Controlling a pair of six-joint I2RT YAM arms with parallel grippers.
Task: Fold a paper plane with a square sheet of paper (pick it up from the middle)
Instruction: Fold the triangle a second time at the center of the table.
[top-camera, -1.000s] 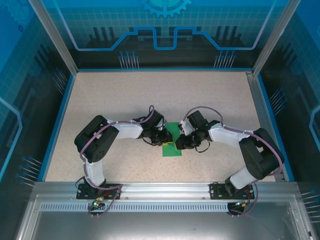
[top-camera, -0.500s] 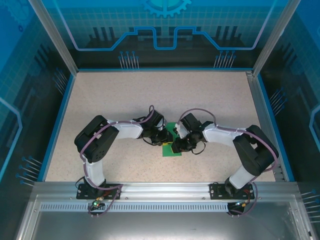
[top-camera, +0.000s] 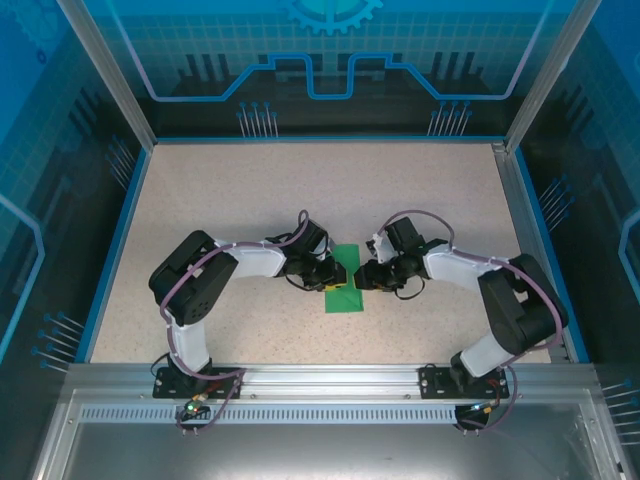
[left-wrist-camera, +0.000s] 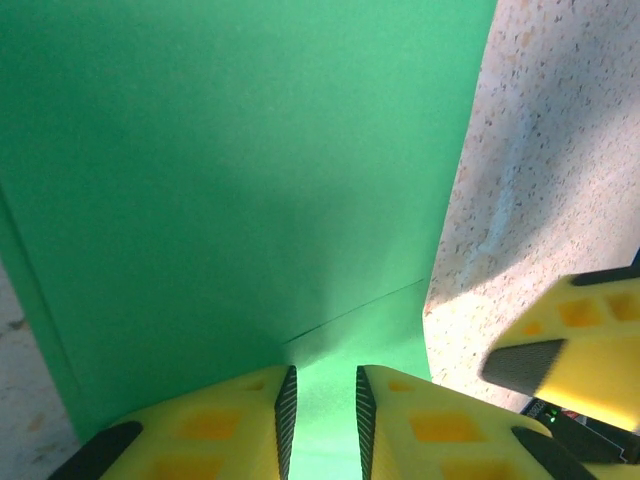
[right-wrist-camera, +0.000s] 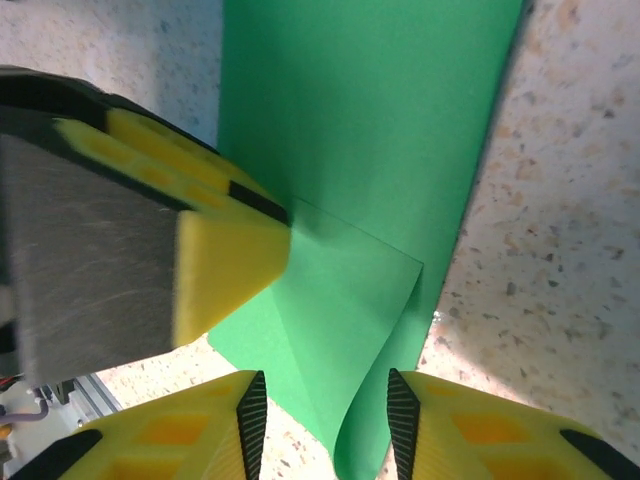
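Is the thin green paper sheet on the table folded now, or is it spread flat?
Folded, partly. The thin green paper sheet carries a creased flap lying on its lower layer; the flap's edge curls up.

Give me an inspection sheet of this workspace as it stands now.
Surface: speckled beige table, flat, no marks seen.
Job's things: green sheet of paper lies on the table between the two hands. It is partly folded, with overlapping layers and a diagonal flap, and one edge curls up. No plane shape yet.
Clutter: nothing seen.
Hands: left hand has its tips down on the paper, jaws a narrow gap apart. Right hand has its jaws open, with the curled edge rising between them.
Cables: purple cables loop along both arms, off the paper.
Surroundings: blue printed panels, aluminium frame posts, metal rail at the near edge.
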